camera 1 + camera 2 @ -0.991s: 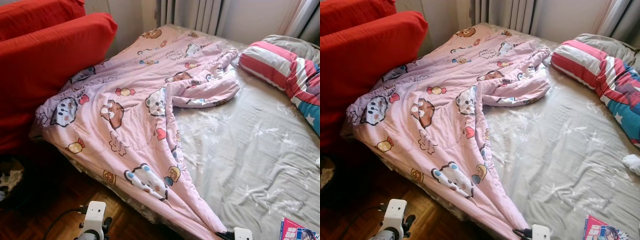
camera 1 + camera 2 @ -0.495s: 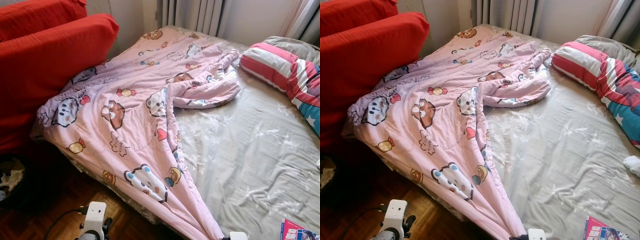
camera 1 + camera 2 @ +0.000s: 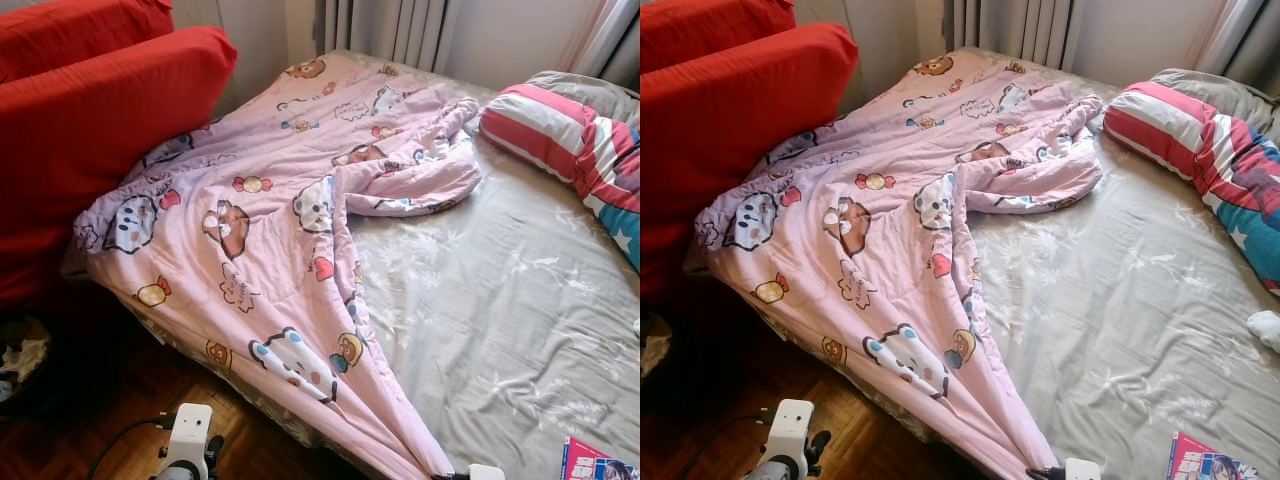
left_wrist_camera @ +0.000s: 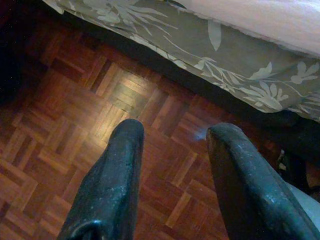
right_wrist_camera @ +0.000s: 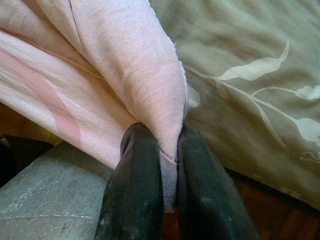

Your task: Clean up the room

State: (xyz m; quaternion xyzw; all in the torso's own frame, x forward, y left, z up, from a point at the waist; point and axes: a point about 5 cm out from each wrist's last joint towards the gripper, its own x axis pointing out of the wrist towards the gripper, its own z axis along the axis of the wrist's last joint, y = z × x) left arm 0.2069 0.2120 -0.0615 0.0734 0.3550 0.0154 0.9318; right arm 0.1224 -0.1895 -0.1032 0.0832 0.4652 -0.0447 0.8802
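Our left gripper ends in two long, rounded black fingers, their matte surface faintly speckled and scuffed, with a pale grey housing edge beside them. Our right gripper carries the same pair of thick black fingers, glossier near the tips, in front of a brushed silver-grey object. From the head views, our left wrist appears as a white boxy block with black fittings and a thin dark cable looping off it.
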